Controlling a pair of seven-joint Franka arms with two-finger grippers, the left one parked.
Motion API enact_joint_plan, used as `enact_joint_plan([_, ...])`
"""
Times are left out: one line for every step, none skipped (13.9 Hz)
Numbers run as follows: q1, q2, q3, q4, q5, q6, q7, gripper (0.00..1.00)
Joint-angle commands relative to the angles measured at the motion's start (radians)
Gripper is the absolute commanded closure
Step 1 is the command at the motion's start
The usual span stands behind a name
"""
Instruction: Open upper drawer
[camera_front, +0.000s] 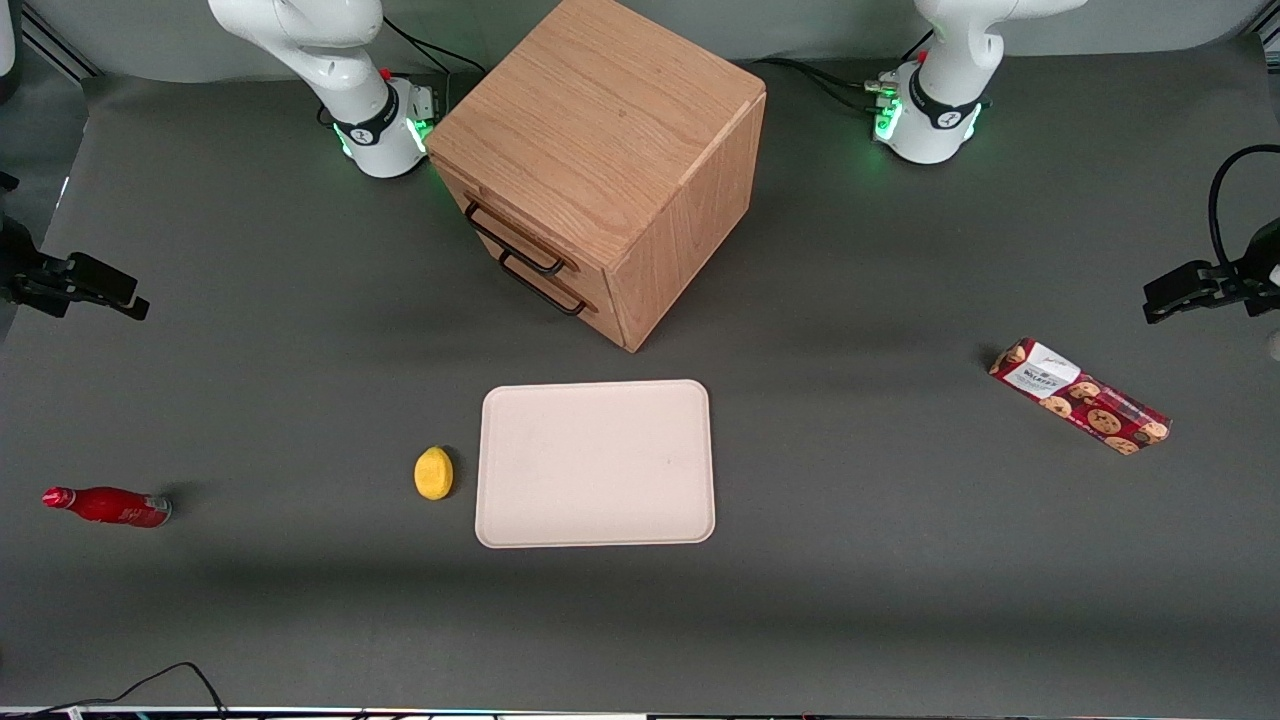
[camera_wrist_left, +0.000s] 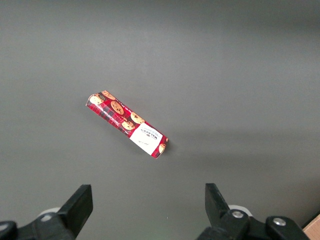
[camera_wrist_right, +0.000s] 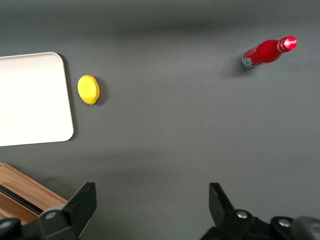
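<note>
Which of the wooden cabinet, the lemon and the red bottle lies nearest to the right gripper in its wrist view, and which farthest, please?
From the open gripper, hanging above the table:
1. Wooden cabinet, just beside the gripper.
2. Lemon, next to the tray.
3. Red bottle, lying toward the working arm's end of the table.

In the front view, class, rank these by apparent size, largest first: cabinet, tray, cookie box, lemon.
1. cabinet
2. tray
3. cookie box
4. lemon

The gripper hangs open above bare table, away from the upper drawer.
</note>
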Motion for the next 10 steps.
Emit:
enact_joint_plan([0.003,0.014,0.000,0.024,-0.026,-0.002,0.023,0.00])
enact_joint_plan([0.003,0.014,0.000,0.024,-0.026,-0.002,0.023,0.00])
enact_joint_plan([0.004,0.014,0.000,0.025,-0.026,-0.002,0.023,0.00])
enact_joint_plan([0.004,0.014,0.001,0.025,-0.026,-0.002,0.023,0.00])
enact_joint_plan([0.004,0.016,0.000,0.025,-0.028,-0.002,0.023,0.00])
enact_joint_plan([0.003,0.017,0.000,0.025,-0.026,-0.002,0.022,0.00])
enact_joint_plan([-0.005,0.019,-0.002,0.025,-0.026,-0.002,0.017,0.00])
enact_joint_plan([-0.016,0.025,-0.002,0.024,-0.026,-0.003,0.019,0.00])
enact_joint_plan([-0.017,0.029,0.000,0.025,-0.025,-0.009,0.014,0.00])
enact_joint_plan([-0.016,0.031,0.000,0.027,-0.022,-0.009,0.011,0.00])
